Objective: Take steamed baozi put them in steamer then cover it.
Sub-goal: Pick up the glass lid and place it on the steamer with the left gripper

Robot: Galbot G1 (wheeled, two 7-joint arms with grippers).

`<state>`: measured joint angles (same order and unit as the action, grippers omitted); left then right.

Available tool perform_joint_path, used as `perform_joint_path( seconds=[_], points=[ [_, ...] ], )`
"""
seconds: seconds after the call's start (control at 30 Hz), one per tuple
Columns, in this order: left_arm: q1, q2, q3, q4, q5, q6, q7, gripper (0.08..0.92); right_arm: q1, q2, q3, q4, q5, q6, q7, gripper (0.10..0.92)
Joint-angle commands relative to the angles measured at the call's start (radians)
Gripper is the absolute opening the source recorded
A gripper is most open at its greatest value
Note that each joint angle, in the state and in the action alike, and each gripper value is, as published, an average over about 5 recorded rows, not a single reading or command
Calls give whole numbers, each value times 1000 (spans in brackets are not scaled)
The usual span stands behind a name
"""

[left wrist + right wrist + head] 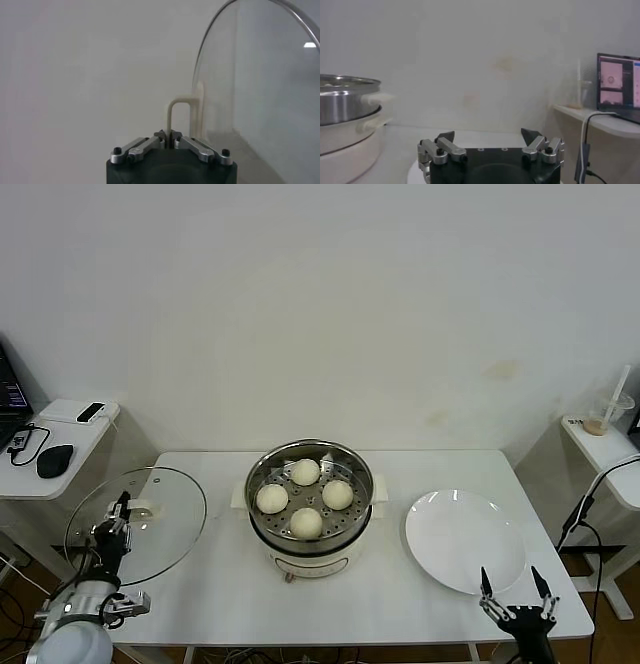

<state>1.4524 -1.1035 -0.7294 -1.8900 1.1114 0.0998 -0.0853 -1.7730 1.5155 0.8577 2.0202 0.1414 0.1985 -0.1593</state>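
Note:
Four cream-white baozi (305, 497) lie on the perforated tray inside the steel steamer (310, 502) at the table's middle. My left gripper (118, 519) is shut on the cream handle (176, 114) of the glass cover (137, 524), which hangs tilted over the table's left edge, left of the steamer. In the left wrist view the cover's glass (260, 80) stands on edge beside the handle. My right gripper (518, 592) is open and empty at the table's front right, just in front of the white plate. The steamer's side (345, 125) shows in the right wrist view.
An empty white plate (464, 539) lies right of the steamer. A side table (55, 439) with a mouse and cables stands far left. Another side table (605, 446) with a cup stands far right, with a cable hanging from it.

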Motion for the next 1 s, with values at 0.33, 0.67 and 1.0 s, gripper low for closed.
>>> perform_joint_path(
  seconds=[0.33, 0.67, 1.0],
  points=[
    [-206, 154, 372, -221, -116, 155, 127, 138, 16, 18, -70, 23, -124, -66, 26, 823],
    [-387, 60, 581, -147, -47, 294, 218, 138, 37, 12, -97, 25, -200, -135, 69, 823],
    [-417, -111, 628, -80, 189, 343, 352, 138, 75, 10, -173, -30, -220, -136, 75, 823]
  ],
)
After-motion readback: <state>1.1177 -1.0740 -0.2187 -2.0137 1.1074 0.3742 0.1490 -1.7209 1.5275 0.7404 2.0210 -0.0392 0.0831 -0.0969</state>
